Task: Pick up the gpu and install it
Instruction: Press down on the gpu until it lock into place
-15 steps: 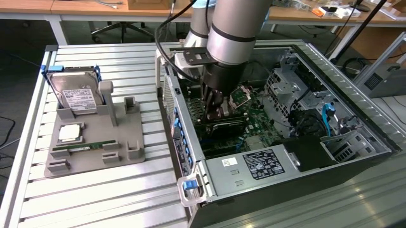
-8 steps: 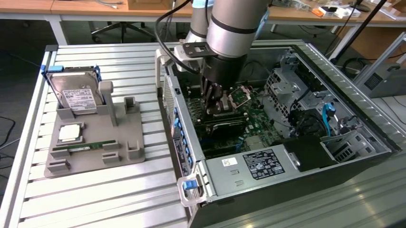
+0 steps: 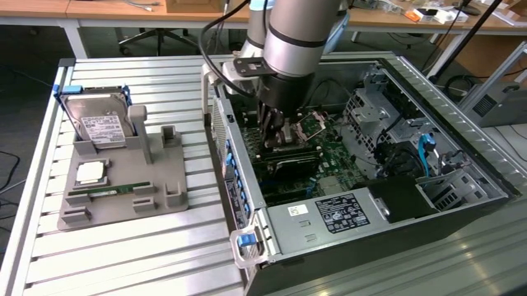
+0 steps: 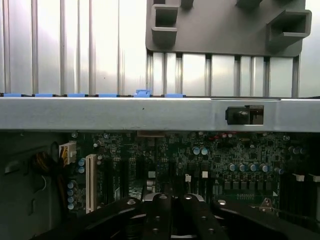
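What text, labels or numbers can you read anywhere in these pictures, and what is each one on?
None can be read.
White label on the hard drive: print too small to read.
Black label on the power supply: white print, too small.
White sticker beside it: too small.
Motherboard markings: blurred, unreadable.

The parts stand [image 3: 123,185] sits on the surface [image 3: 148,259], at the exterior view's left of the open computer case [image 3: 371,246]; a hard drive [image 3: 97,126] leans on the stand.

hand [image 3: 276,137] tips: hidden in case [image 3: 428,203] | gpu: indiscernible
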